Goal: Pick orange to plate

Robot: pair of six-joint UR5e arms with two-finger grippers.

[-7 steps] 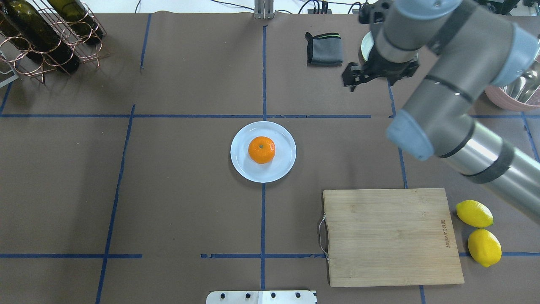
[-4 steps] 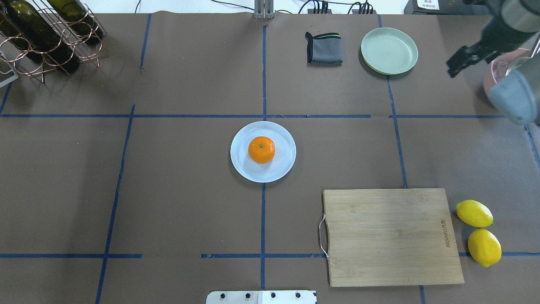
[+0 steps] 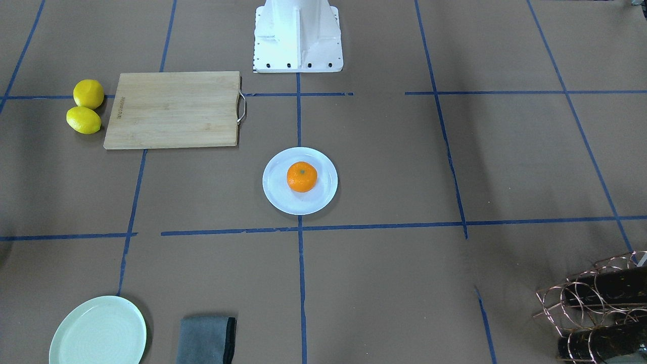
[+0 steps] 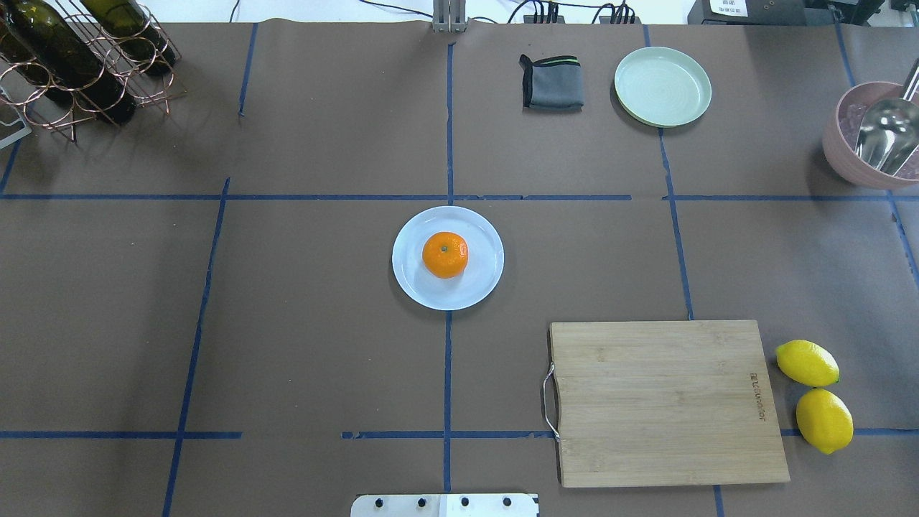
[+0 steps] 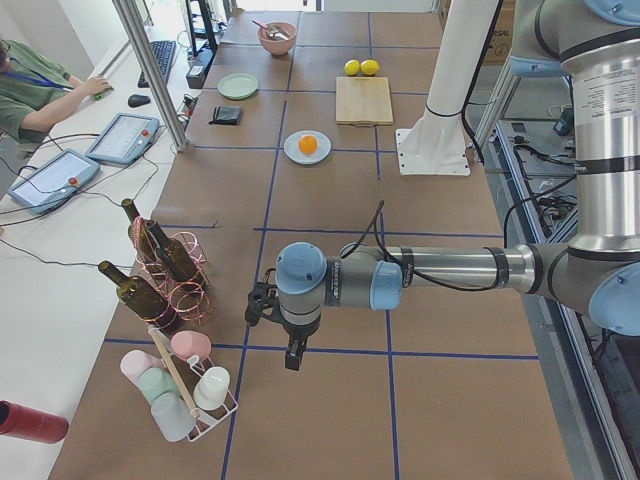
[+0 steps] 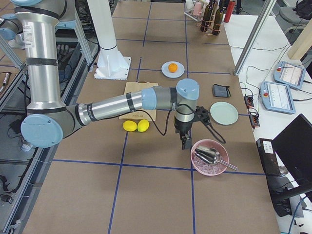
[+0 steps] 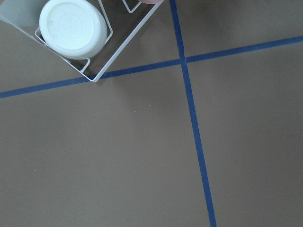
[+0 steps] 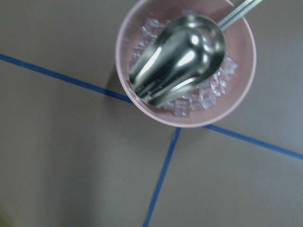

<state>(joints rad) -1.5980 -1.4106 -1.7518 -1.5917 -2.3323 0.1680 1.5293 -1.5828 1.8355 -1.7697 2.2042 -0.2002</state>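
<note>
The orange (image 4: 445,254) lies on the plate (image 4: 420,284); arms outstretched, left tool (image 5: 291,360) and right tool (image 6: 185,144) pointing down, both open.

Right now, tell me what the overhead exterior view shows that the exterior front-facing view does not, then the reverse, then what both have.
Only the overhead exterior: the pink bowl at the table's right edge, with a metal scoop in it.
Only the front-facing: the lower part of the robot's white pedestal; overhead catches just the edge of its base plate.
Both: the orange sitting on the plate, the wooden cutting board, two lemons beside it, the pale green plate, the folded grey cloth and the copper bottle rack.
</note>
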